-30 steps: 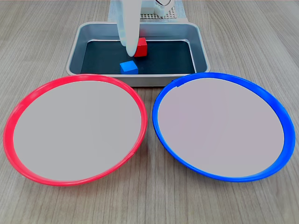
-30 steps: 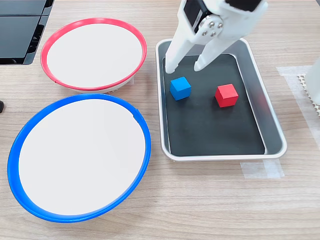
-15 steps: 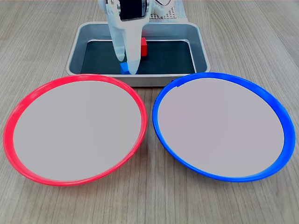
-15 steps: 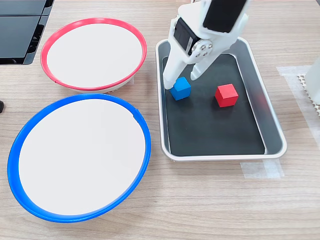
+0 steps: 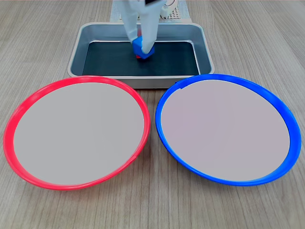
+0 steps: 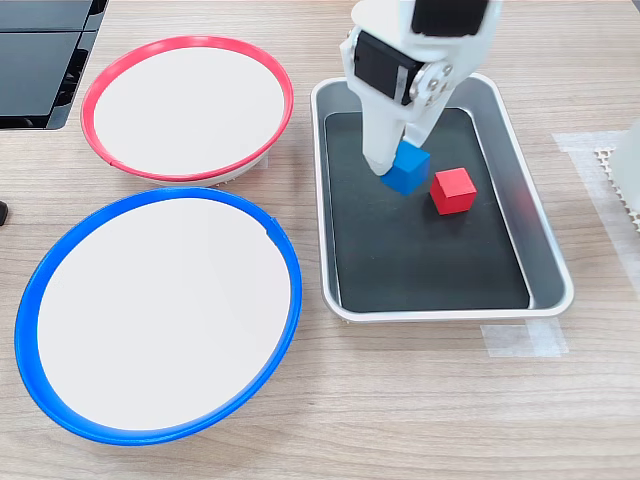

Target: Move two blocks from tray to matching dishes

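Observation:
My white gripper [image 5: 143, 46] [image 6: 398, 166] is shut on the blue block [image 5: 144, 48] [image 6: 408, 171], which hangs tilted just above the dark floor of the metal tray [image 5: 74, 62] [image 6: 545, 240]. The red block [image 6: 453, 190] rests on the tray floor right beside it; in the first exterior view only a sliver of the red block [image 5: 138, 56] shows under the blue one. The red-rimmed dish [image 5: 14, 119] [image 6: 95, 95] and the blue-rimmed dish [image 5: 286, 114] [image 6: 25, 300] lie next to each other beside the tray, both with nothing in them.
A black flat object [image 6: 40, 60] lies at the second exterior view's top left. Clear tape [image 6: 525, 340] is stuck to the wooden table beside the tray's corner. The arm's white base [image 6: 630, 160] stands at the second exterior view's right edge.
The gripper dropped around the blue block, shut on it and lifted it toward the red block. The red block has not moved.

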You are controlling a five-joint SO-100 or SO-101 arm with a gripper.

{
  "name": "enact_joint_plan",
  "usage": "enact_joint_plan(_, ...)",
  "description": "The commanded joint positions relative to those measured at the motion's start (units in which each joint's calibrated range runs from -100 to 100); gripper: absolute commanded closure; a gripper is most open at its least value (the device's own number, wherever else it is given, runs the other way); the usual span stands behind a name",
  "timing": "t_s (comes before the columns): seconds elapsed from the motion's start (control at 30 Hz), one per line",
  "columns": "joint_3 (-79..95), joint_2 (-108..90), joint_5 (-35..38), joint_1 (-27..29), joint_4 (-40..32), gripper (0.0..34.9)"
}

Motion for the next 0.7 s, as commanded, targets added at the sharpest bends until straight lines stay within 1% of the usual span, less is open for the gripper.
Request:
enact_joint_plan(0.0,-15.4,-1.4,-4.6,-7.1,11.5,34.7)
enact_joint_plan(0.1,-23.4,1.8,-11.2,-11.7,6.0,34.7)
enact_joint_plan(0.23,-28.0,7.8,-17.2,-14.4,-8.6,34.7)
enact_joint_plan(0.33,-29.0,12.8,-18.0,-15.1,-17.8,34.7)
enact_joint_plan(0.4,-28.6,16.0,-17.6,-15.1,-22.5,34.7)
enact_joint_plan(0.47,-28.0,18.6,-16.6,-15.2,-26.1,34.6)
enact_joint_plan(0.5,-27.6,19.7,-16.0,-15.2,-27.1,34.0)
enact_joint_plan(0.53,-27.1,20.9,-14.9,-15.2,-28.1,29.3)
enact_joint_plan(0.57,-26.6,21.3,-14.3,-15.2,-28.5,26.6)
enact_joint_plan(0.63,-24.6,21.1,-13.0,-15.3,-29.8,19.1)
enact_joint_plan(0.67,-23.6,20.3,-12.6,-15.2,-29.8,17.1)
